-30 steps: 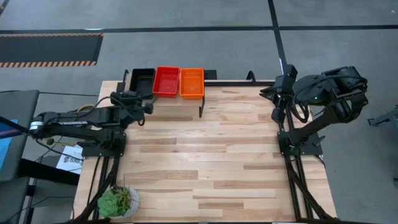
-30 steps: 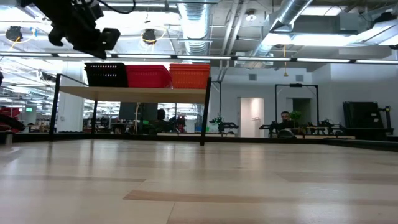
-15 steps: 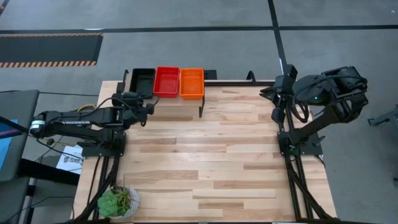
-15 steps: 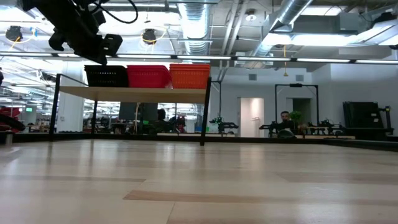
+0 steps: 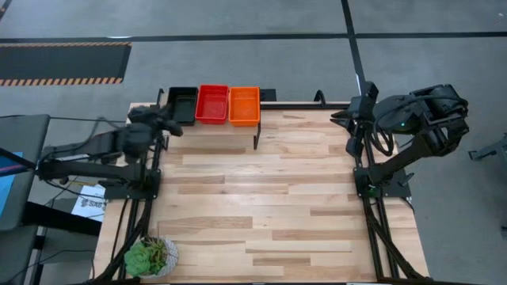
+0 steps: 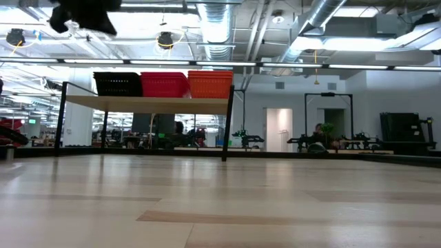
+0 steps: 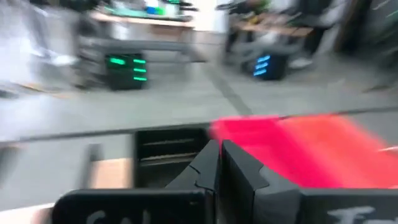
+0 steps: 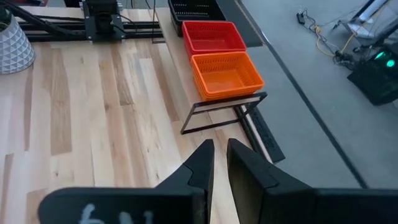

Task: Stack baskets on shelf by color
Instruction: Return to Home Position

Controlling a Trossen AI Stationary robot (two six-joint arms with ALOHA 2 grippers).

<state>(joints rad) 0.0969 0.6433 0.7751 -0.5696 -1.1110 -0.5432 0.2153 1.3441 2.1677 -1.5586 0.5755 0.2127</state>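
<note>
Three stacks sit on the shelf [image 6: 148, 103] at the table's [image 5: 269, 206] 12 o'clock edge. Left to right they run black baskets [image 5: 181, 104], red baskets [image 5: 211, 103], orange baskets [image 5: 244, 105], sides touching. We can't count how many are in each stack from above.

Sorting looks done to us, and nothing is loose on the tabletop. We judge the step in hand is the return home.

The left gripper [image 7: 219, 146] hangs high at about 10 o'clock, just short of the black stack, with its fingers pressed together and empty. The right gripper [image 8: 219, 144] waits at 2 o'clock, folded over its base, fingers close together and holding nothing.

Next move, as we see it: the left arm folds back toward its base at 9 o'clock, clear of the shelf frame and the black stack. No grasp is needed, only clearance.

The surface is light wood planks, flat and bare except for a plant [image 5: 150, 256] at 7 o'clock.

In the room we see grey floor, a hazard-striped strip [image 5: 63, 81] at 10 o'clock off the table, and ducts [image 6: 213, 21] overhead with benches far behind.
</note>
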